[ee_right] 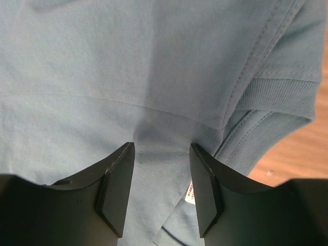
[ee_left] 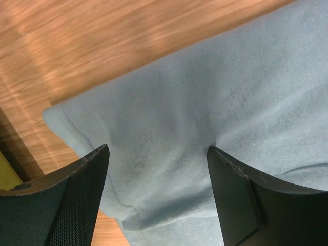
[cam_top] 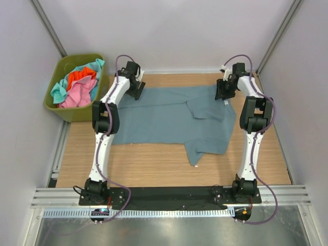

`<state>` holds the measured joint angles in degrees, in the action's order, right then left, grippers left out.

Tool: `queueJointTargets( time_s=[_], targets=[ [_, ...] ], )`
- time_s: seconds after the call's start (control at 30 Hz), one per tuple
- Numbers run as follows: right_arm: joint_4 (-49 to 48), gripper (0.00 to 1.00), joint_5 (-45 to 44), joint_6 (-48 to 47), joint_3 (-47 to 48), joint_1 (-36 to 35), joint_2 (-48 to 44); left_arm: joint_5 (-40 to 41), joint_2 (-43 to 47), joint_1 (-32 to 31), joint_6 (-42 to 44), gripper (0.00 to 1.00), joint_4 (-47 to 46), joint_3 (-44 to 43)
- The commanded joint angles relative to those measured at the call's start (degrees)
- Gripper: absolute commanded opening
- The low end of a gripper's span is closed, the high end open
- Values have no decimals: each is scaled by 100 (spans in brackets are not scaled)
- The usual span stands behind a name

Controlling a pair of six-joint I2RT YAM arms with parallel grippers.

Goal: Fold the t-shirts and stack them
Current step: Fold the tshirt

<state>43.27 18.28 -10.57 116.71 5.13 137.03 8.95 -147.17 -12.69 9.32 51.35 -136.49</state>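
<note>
Blue shirt (cam_top: 169, 120) lies flat on the counter (cam_top: 154, 164), right of the bin (cam_top: 77, 114), long axis running away from it. 2 tools straddle its far edge: left tool (cam_top: 137, 92) wide at the bin-side corner, right tool (cam_top: 224, 93) half-open at the far-side collar.

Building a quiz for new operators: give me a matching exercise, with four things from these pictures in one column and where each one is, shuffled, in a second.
Things:
1. slate-blue t-shirt
2. pink t-shirt
3. left hand
4. right hand

Places:
A. open over the far right end of the blue shirt
B. crumpled in the olive-green bin
C. spread on the wooden table
D. open over the far left corner of the blue shirt

Pairs: 1-C, 2-B, 3-D, 4-A
</note>
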Motion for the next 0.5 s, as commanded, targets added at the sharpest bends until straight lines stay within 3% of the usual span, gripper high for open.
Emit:
queueJointTargets(
  time_s=[0.0,0.27,0.47],
  targets=[
    [-169,54,-519,-200,509,59,516,195,-277,21,-27,79,-116,-203],
    [-345,58,-668,-209,1398,85,983,344,-409,-23,-45,81,-389,-668],
    [-380,59,-633,-262,1487,94,205,818,626,-321,-71,88,-591,-784]
  ],
)
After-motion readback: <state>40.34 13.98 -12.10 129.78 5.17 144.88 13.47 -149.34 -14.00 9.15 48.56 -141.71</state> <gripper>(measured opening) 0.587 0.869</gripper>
